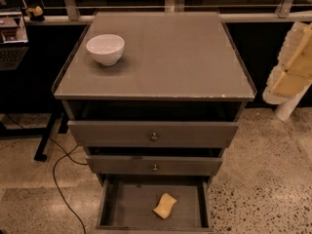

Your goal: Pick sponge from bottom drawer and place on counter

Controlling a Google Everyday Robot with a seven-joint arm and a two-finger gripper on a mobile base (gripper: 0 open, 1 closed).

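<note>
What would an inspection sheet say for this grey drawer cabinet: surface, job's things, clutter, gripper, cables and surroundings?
Surface: flat grey counter with a thin clear rim and a chipped front edge.
Job's things: small pale-yellow sponge lies on the floor of the open bottom drawer, right of centre; not yet picked.
Clutter: round white bowl stands upright at the counter's rear left.
Gripper: cream-yellow gripper at the right edge of view, beside the counter, well away from the sponge.
Cables: black cable loops over the floor left of the cabinet.
Surroundings: two knobbed drawers partly pulled out; speckled floor.
</note>
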